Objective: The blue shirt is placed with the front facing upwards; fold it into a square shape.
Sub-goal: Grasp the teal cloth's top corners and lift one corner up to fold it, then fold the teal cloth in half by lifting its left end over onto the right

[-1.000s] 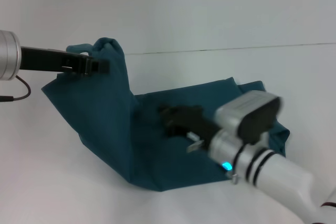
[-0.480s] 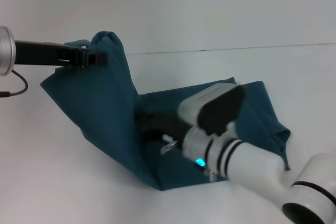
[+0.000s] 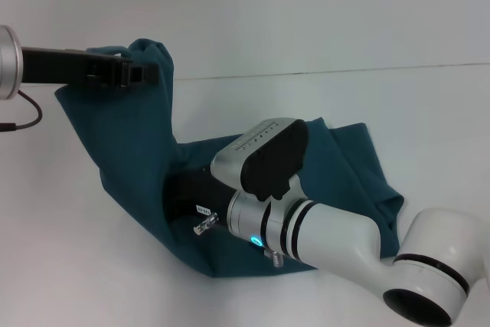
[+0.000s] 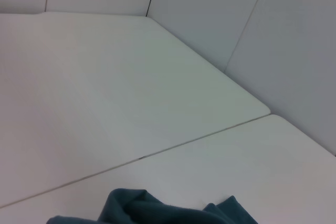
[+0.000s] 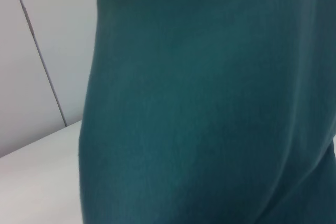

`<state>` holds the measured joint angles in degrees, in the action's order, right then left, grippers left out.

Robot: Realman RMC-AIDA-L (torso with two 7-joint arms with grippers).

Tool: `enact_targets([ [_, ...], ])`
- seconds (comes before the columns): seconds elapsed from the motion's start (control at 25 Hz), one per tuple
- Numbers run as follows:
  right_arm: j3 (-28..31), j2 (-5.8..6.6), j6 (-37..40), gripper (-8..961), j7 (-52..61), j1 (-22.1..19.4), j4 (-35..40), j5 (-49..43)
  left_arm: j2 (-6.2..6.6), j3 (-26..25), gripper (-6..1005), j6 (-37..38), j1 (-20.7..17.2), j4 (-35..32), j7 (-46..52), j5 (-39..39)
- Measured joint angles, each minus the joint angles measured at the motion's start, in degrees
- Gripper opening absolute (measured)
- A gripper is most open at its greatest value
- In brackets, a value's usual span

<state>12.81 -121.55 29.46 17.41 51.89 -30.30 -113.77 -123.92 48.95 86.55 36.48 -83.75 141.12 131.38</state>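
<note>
Left jaws pinch the blue shirt (image 3: 138, 143) above the white table (image 3: 367, 105).

- You have open white table (image 3: 367, 105) behind and to the right of the blue shirt (image 3: 138, 158).
- Its raised fold walls off the left.

The left arm (image 3: 9, 61) shows a brushed silver cylinder at its wrist, a thin black cable looping beneath it, and a long matte black tool (image 3: 126, 74) body with blocky edges. Behind the right tool (image 3: 184, 197), black and partly hidden, sits a white housing with a black cap, small grey lettering, black rings, a glowing cyan light, protruding screws and a white label.
</note>
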Motion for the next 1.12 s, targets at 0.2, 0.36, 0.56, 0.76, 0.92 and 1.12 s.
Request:
enact_targets([
  [0.2,-0.22,0.0,-0.04,5,0.4,0.05,-0.49,-0.94,-0.02,0.02,36,-0.05,0.02,0.0,-0.01,-0.18],
  [0.36,0.09,0.14,1.38,7,0.33,-1.42,-1.34,-3.42,0.01,0.07,36,-0.17,-0.11,0.09,-0.01,-1.1],
  [0.56,3.06,1.27,8.36,10,0.37,-7.87,0.08,-3.64,0.05,0.0,36,-0.82,-0.75,0.08,-0.03,-1.21],
  [0.76,3.55,1.6,10.89,14,4.48,-11.2,1.94,-4.63,0.1,-0.24,37,-1.12,-1.07,0.12,-0.11,-1.22],
  [0.92,1.9,0.87,9.86,16,5.81,-10.98,1.23,-8.11,0.09,-0.14,37,-1.41,-0.96,0.21,-0.13,-1.22],
  [1.12,1.18,0.63,6.05,19,5.89,-8.76,-2.01,-11.16,0.09,-0.14,36,-1.48,-0.82,0.32,-0.17,-1.22],
])
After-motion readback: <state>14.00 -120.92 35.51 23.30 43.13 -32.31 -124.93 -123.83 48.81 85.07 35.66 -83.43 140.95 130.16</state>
